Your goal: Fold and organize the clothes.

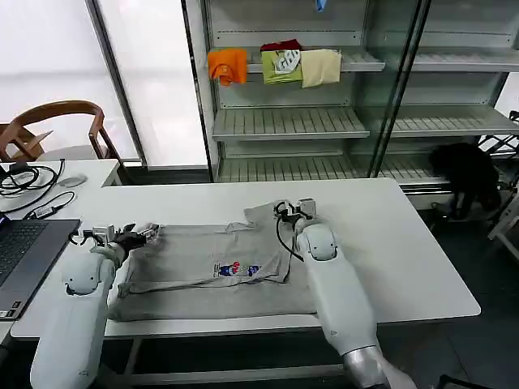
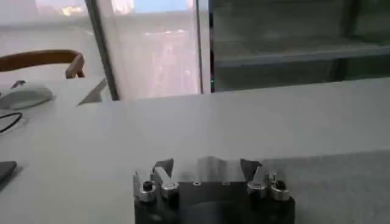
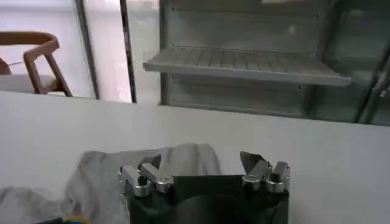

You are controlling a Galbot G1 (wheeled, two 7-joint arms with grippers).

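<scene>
Grey cotton T-shirt, one, lies spread on the white table, small multicolour chest print up, front hem at the near table edge. Two grippers. Left gripper low at the shirt's left sleeve edge, arm reaching forward over the table; in the left wrist view its fingers stand apart with cloth between them. Right gripper at the shirt's far right corner, over a raised fold; fingers apart, cloth just ahead. Laptop and cables on the table's left. Wooden chair behind. Shelving beyond, holding orange cloth, green cloth, cream cloth. Black heap at right.
</scene>
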